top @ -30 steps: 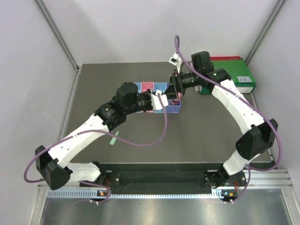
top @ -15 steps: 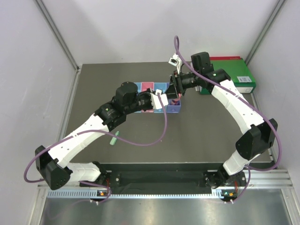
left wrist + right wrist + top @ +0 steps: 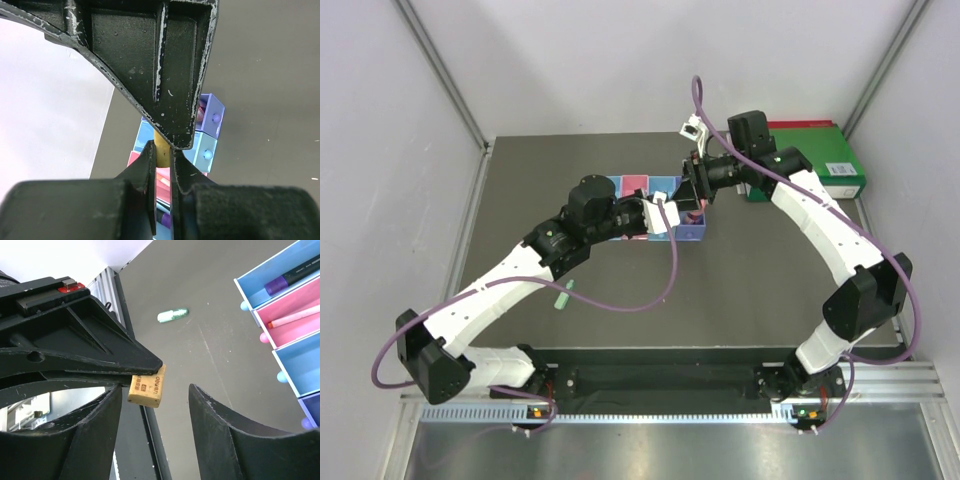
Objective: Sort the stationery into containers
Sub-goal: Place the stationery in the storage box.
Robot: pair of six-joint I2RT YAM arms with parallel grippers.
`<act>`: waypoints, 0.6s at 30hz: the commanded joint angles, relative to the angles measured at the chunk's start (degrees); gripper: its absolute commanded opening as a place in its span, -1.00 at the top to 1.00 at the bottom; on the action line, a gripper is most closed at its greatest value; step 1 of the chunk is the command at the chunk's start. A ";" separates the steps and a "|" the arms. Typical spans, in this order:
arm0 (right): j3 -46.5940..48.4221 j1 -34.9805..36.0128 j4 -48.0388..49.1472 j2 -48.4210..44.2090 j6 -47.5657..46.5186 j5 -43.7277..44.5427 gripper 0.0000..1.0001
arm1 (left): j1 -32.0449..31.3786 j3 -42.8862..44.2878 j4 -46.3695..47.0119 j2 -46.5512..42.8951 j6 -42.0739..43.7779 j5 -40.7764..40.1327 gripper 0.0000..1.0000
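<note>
My left gripper (image 3: 162, 159) is shut on a small yellow eraser (image 3: 146, 386), held above the row of containers (image 3: 636, 184). My right gripper (image 3: 156, 390) is open, its fingers either side of the eraser and not touching it. In the right wrist view the light blue box (image 3: 260, 280) holds a purple-black marker (image 3: 291, 277). The pink box (image 3: 280, 330) holds a thin pink pen (image 3: 296, 317). A second light blue box (image 3: 305, 365) and the purple-blue box (image 3: 312, 412) follow. A green highlighter (image 3: 563, 296) lies on the table near the left arm.
The large green binder (image 3: 820, 160) lies at the back right, behind the right arm. The two grippers meet over the right end of the container row (image 3: 690, 233). White walls enclose the table at the back and sides.
</note>
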 commanded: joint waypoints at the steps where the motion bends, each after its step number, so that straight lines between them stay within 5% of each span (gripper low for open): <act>1: 2.44 0.76 3.29 -2.38 0.17 -1.11 -0.09 | -0.66 0.00 1.90 -0.05 0.50 0.57 1.00; 12: 2.18 1.03 3.38 -2.82 0.09 -0.32 0.88 | -1.01 -0.17 1.55 0.21 0.76 0.22 0.94; 15: 2.09 1.11 3.11 -2.90 0.00 0.12 1.00 | -1.10 -0.61 1.02 0.21 1.37 -0.22 0.26; 16: 2.01 1.11 3.20 -2.90 -0.09 0.29 1.00 | -1.10 -0.79 0.76 0.13 1.64 -0.40 -0.26; 18: 2.00 1.11 3.02 -3.08 -0.44 0.55 1.00 | -1.19 -1.66 0.40 -0.48 1.90 -1.18 -0.74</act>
